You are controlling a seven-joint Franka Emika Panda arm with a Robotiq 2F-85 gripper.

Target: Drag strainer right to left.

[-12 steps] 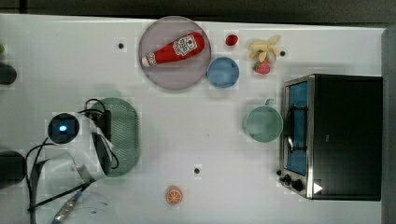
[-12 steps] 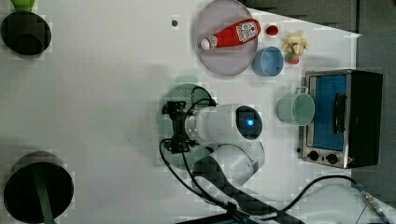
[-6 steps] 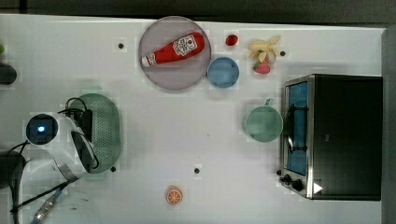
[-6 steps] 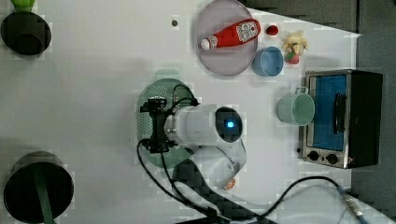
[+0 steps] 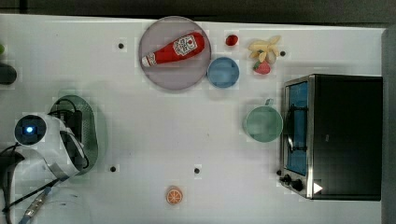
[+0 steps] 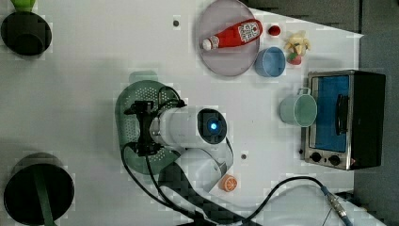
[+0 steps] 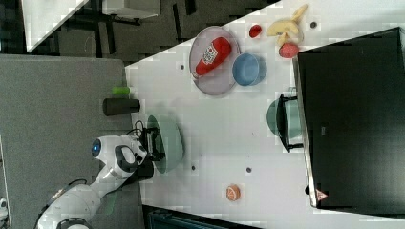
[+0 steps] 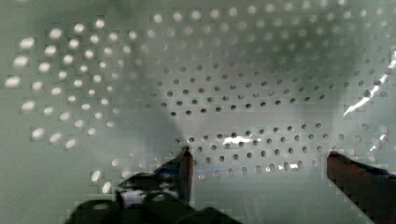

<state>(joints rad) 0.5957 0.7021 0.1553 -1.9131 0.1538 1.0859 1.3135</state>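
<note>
The hand [image 8: 257, 163] sat inside the strainer [image 5: 91, 130] with fingers spread, gripping nothing; the strainer lay at the counter's [image 5: 187, 130] near end, so the drag looked nearly done.

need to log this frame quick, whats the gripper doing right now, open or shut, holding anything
Gripper: open, fingers spread apart down inside the strainer, with nothing clamped between them.
</note>
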